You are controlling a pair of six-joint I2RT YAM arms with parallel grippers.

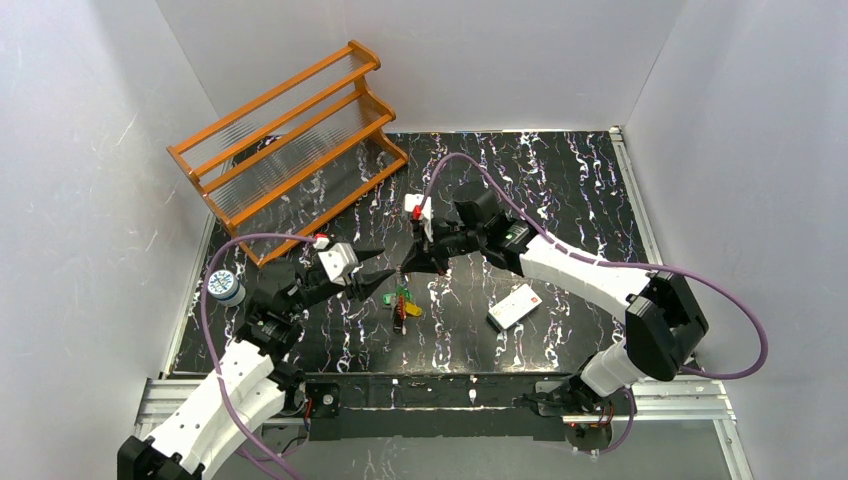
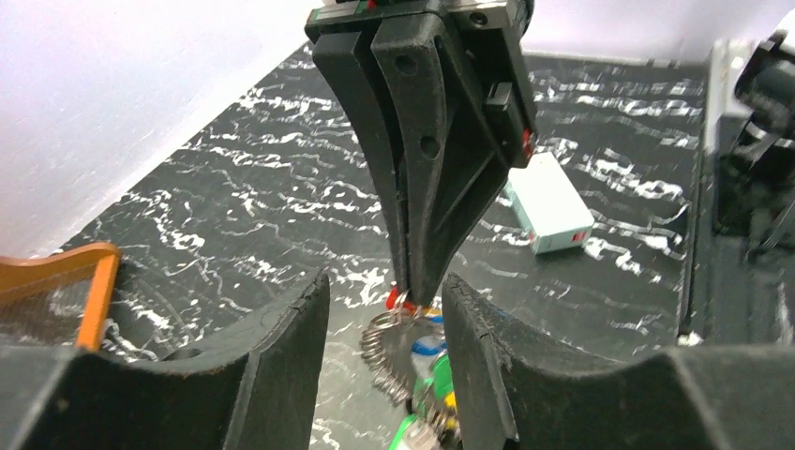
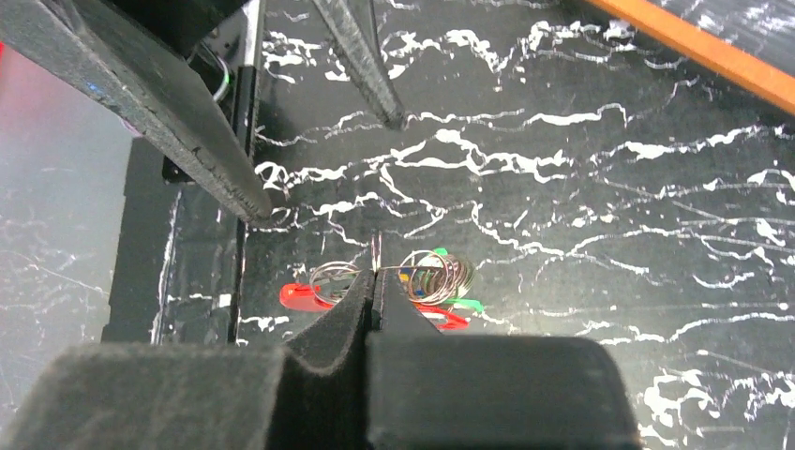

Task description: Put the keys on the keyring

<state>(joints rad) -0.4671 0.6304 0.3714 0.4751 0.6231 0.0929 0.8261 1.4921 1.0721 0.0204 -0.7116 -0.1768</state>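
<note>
While the left gripper (image 2: 384,291) is held partly open just beside it, the keyring (image 3: 442,272) is pinched in the closed tips of the right gripper (image 3: 375,277), the keys (image 3: 305,296) bunched directly beneath.

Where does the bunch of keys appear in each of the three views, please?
Top external: keys mid-picture, just below the right gripper.
Left wrist: bottom centre, between the left gripper's open fingers.
Right wrist: centre, just beyond the fingertips.
Shared landmark: the right gripper, shut on the keyring.
</note>
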